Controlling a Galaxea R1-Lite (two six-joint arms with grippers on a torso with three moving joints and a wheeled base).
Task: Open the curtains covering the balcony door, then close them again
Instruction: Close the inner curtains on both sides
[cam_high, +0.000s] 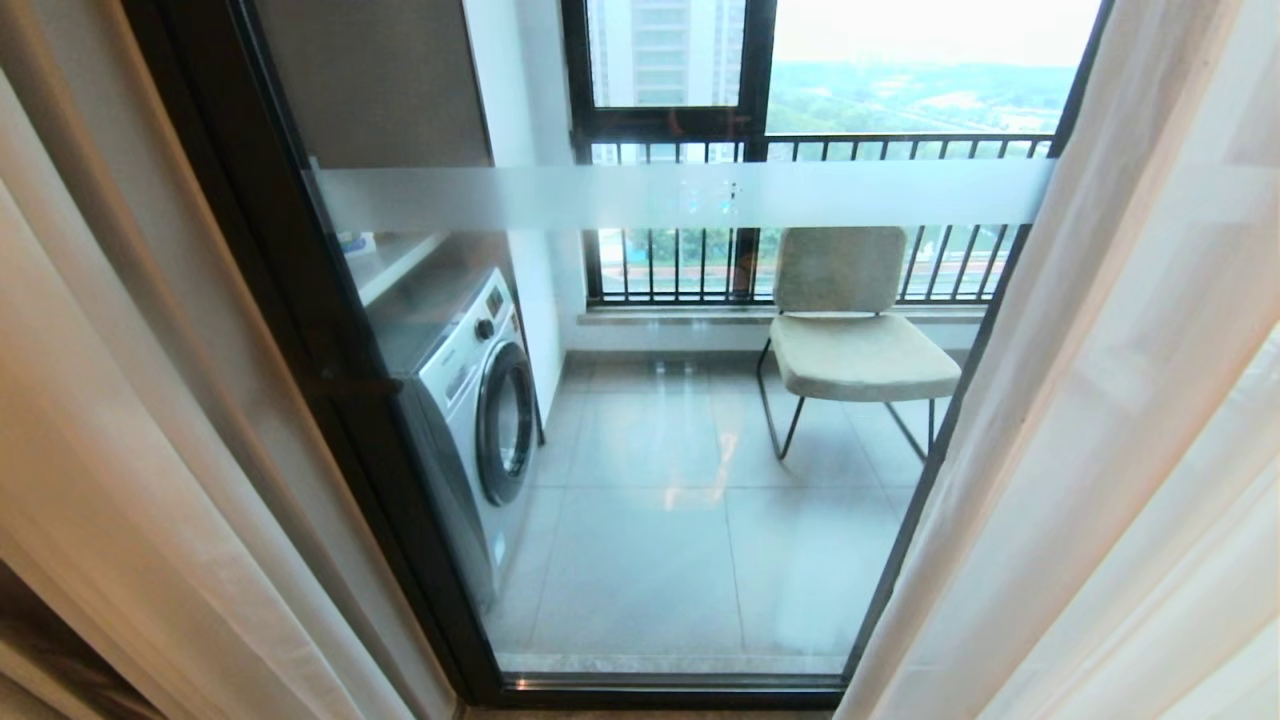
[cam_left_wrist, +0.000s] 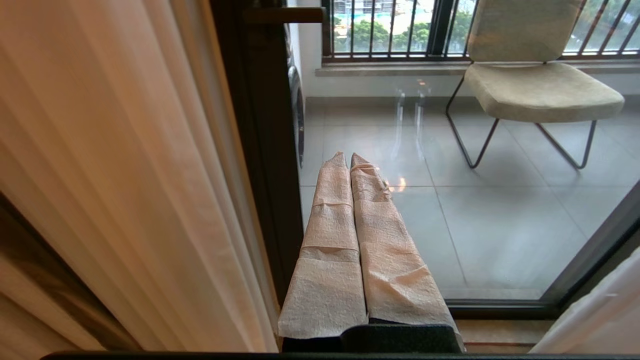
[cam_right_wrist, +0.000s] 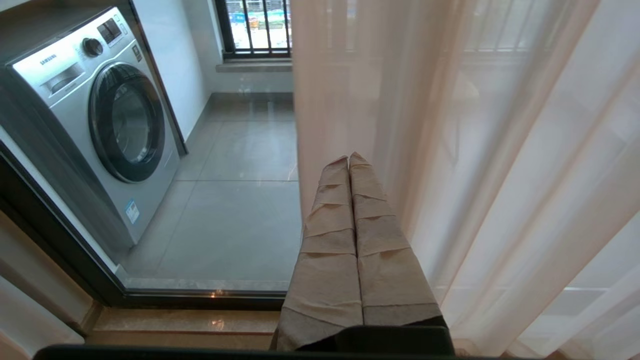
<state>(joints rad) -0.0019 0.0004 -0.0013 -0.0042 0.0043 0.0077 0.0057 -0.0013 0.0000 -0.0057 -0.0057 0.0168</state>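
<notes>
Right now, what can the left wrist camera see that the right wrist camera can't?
Only the left wrist view shows the beige chair on the balcony and the left gripper, its wrapped fingers pressed together. Only the right wrist view shows the washing machine face-on and the right gripper, also shut. Both show the curtains hanging at the side, the balcony door, the grey floor tiles and the barred window.

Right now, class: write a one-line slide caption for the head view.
Curtains parted to both sides, balcony door shut, washer and chair visible through the glass.
</notes>
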